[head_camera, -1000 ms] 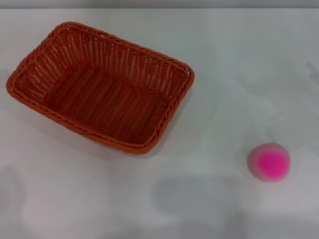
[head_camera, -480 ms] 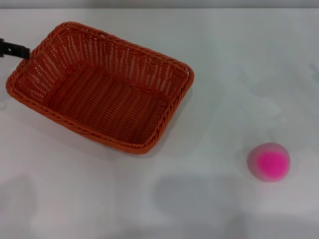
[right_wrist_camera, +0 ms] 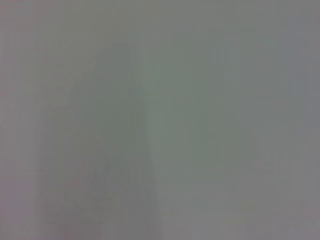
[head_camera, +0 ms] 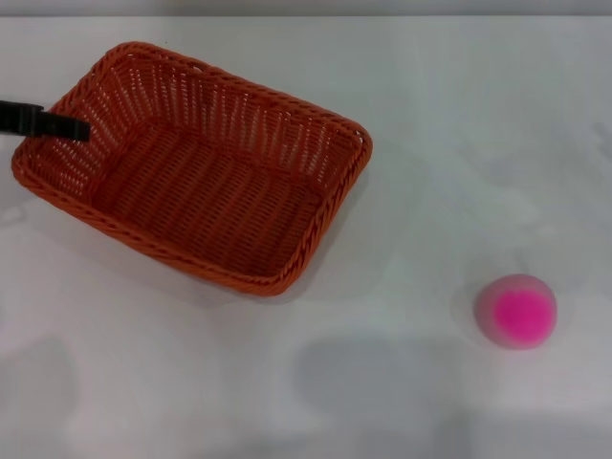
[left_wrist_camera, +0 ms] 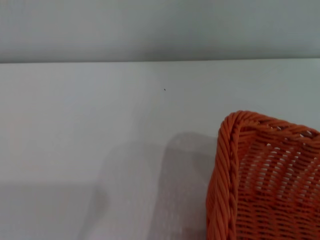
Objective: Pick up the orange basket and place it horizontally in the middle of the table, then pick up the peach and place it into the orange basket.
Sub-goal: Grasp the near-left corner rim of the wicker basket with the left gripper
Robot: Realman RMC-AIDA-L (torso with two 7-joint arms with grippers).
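Observation:
The orange basket (head_camera: 206,196) lies skewed on the left half of the white table (head_camera: 430,115), its long side running diagonally and nothing inside it. My left gripper (head_camera: 76,126) shows only as a black bar coming in from the left edge, its tip over the basket's left rim. One corner of the basket (left_wrist_camera: 260,175) appears in the left wrist view. The peach (head_camera: 516,311), pale pink with a magenta patch, rests alone at the right front of the table. My right gripper is out of view; its wrist view holds only a plain grey surface.
The table's far edge (head_camera: 306,15) runs along the top of the head view. Bare tabletop lies between basket and peach.
The left gripper has come in from the left edge and moved right, from outside the basket's rim to over it. Basket and peach have not moved.

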